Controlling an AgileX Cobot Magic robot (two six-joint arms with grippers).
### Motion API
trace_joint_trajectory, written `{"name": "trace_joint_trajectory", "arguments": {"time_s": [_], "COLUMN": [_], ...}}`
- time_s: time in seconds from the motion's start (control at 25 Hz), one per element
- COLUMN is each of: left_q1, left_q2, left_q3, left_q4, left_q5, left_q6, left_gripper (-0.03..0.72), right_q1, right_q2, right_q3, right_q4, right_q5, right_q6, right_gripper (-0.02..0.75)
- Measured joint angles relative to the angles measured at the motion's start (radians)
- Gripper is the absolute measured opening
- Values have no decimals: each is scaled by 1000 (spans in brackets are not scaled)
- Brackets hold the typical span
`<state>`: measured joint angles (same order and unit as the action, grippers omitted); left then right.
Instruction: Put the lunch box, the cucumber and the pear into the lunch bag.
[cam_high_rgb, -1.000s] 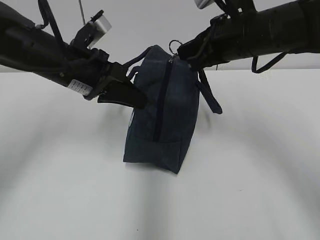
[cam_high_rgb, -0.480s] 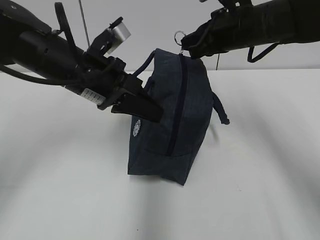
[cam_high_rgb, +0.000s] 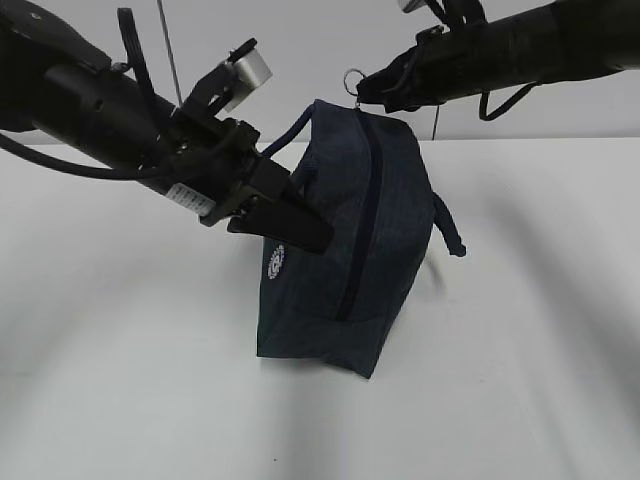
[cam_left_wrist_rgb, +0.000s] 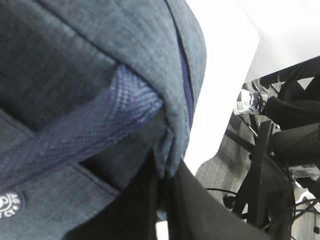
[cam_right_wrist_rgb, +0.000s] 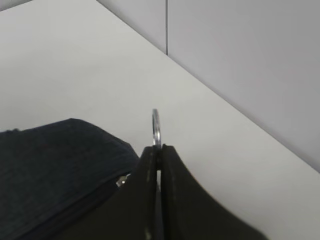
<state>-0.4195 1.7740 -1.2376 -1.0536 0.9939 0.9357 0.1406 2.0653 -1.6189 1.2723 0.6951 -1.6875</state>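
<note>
The dark navy lunch bag (cam_high_rgb: 345, 240) stands on end on the white table, its zipper running down the facing side and closed. My left gripper (cam_high_rgb: 318, 238) is shut on a fold of the bag's fabric (cam_left_wrist_rgb: 167, 150) beside a handle (cam_left_wrist_rgb: 75, 137) and the white logo (cam_high_rgb: 275, 260). My right gripper (cam_high_rgb: 366, 92) is shut on the metal ring pull (cam_right_wrist_rgb: 156, 127) at the bag's top end. The lunch box, the cucumber and the pear are out of view.
The white table (cam_high_rgb: 520, 330) spreads all round the bag. A grey wall (cam_right_wrist_rgb: 240, 60) rises behind the table's far edge. A second handle (cam_high_rgb: 448, 225) hangs off the bag's right side.
Both arms have shifted with the bag. The bag has turned more upright and its logo has come into view.
</note>
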Motion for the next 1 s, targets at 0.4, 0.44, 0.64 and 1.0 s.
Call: {"name": "trace_joint_trajectory", "arguments": {"time_s": [0.4, 0.44, 0.64, 1.0], "left_q1": [0, 0, 0, 48], "left_q2": [0, 0, 0, 0], "left_q3": [0, 0, 0, 0], "left_q4": [20, 22, 34, 82], "left_q5": [30, 31, 34, 135], "left_q6": [2, 2, 2, -96], "left_gripper": [8, 8, 8, 206], "right_q1": [-1, -1, -2, -12], "right_q2": [204, 218, 247, 247], "right_q3": [-267, -281, -312, -313], "right_q4": [-160, -162, -166, -172], "right_q5": [107, 115, 132, 188], "right_q6": [151, 156, 171, 180], "right_gripper": [-16, -16, -16, -16]}}
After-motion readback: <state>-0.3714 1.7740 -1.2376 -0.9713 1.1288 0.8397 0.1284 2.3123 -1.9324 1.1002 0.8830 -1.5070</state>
